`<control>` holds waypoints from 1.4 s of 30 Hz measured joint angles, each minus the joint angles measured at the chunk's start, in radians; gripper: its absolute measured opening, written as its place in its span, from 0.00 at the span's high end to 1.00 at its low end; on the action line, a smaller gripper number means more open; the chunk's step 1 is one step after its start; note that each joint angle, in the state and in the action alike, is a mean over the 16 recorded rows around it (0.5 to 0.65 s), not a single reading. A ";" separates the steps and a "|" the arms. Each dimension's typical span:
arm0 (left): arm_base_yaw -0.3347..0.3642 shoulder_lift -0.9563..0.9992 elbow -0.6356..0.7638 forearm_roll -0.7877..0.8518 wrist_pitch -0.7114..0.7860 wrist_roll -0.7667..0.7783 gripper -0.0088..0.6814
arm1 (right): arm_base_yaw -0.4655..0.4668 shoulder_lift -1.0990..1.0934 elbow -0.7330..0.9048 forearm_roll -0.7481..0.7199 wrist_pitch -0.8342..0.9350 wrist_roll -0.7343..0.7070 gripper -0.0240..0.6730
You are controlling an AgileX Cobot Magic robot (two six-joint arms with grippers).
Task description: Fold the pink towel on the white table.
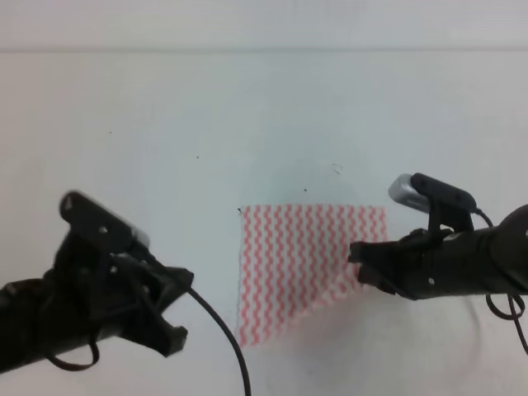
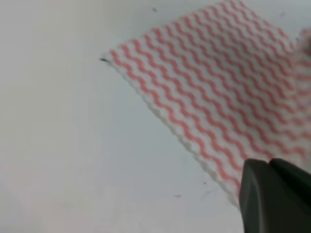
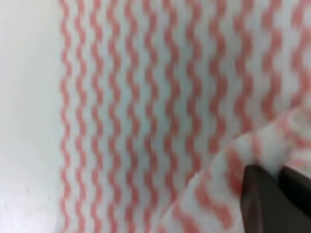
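The pink towel [image 1: 297, 256] lies on the white table [image 1: 124, 165], its wavy pink and white stripes running away from me. Its near right corner is raised and drawn inward, so the lower right edge runs diagonally. My right gripper [image 1: 360, 266] is at the towel's right edge. In the right wrist view this gripper [image 3: 279, 194] is shut on the lifted fold of the towel [image 3: 146, 97]. My left gripper [image 1: 177, 309] hovers left of the towel, apart from it. In the left wrist view its fingers [image 2: 269, 194] appear pressed together over the towel's near edge [image 2: 218, 82], holding nothing.
Bare white tabletop [image 2: 58, 145] surrounds the cloth, with a few tiny dark specks [image 1: 197, 157]. The table's far edge meets a pale wall [image 1: 264, 25] at the top. A black cable [image 1: 223, 330] hangs from the left arm near the towel's lower left corner.
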State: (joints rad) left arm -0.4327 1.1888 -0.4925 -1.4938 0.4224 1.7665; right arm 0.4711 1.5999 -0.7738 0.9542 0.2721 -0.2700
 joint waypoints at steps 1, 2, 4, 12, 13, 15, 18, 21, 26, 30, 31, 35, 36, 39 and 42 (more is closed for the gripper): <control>0.000 0.012 0.000 -0.020 0.009 0.028 0.99 | 0.000 0.001 -0.003 0.000 -0.007 -0.001 0.99; 0.000 0.025 0.000 -0.043 0.018 0.058 0.99 | 0.000 0.000 -0.006 0.000 -0.015 -0.003 0.99; 0.000 0.051 0.000 -0.087 0.038 0.119 0.99 | 0.000 0.000 -0.010 -0.001 -0.031 -0.006 0.99; 0.000 0.127 0.000 -0.215 0.125 0.348 0.96 | 0.000 0.000 -0.017 -0.001 -0.077 -0.017 0.99; 0.000 0.132 0.000 -0.225 0.135 0.372 0.94 | 0.000 0.001 -0.017 -0.001 -0.080 -0.018 0.99; 0.000 0.140 0.000 -0.238 0.157 0.414 0.89 | 0.000 0.000 -0.017 -0.001 -0.085 -0.020 0.99; 0.000 0.148 0.000 -0.240 0.191 0.471 0.79 | 0.000 -0.001 -0.017 -0.001 -0.090 -0.026 0.99; 0.001 0.153 -0.001 -0.225 0.218 0.523 0.69 | 0.000 -0.001 -0.017 -0.001 -0.091 -0.032 0.99; 0.001 0.177 -0.001 -0.216 0.247 0.636 0.50 | 0.000 -0.003 -0.017 -0.001 -0.091 -0.040 0.99; 0.001 0.214 -0.003 -0.203 0.260 0.720 0.42 | 0.000 -0.003 -0.017 -0.001 -0.089 -0.046 0.99; 0.001 0.225 -0.005 -0.204 0.263 0.739 0.41 | 0.000 -0.003 -0.017 -0.001 -0.089 -0.047 0.99; 0.001 0.269 -0.015 -0.204 0.271 0.805 0.38 | -0.001 -0.004 -0.017 -0.001 -0.086 -0.047 0.99; 0.001 0.280 -0.019 -0.204 0.271 0.818 0.37 | -0.001 -0.004 -0.017 -0.001 -0.085 -0.047 0.99; 0.001 0.308 -0.030 -0.209 0.266 0.839 0.37 | 0.000 -0.002 -0.017 -0.001 -0.082 -0.047 0.99; 0.001 0.328 -0.041 -0.209 0.260 0.850 0.36 | 0.000 -0.001 -0.017 -0.001 -0.080 -0.047 0.99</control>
State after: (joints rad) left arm -0.4319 1.5171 -0.5339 -1.7027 0.6822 2.6165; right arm 0.4708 1.5987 -0.7910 0.9527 0.1923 -0.3171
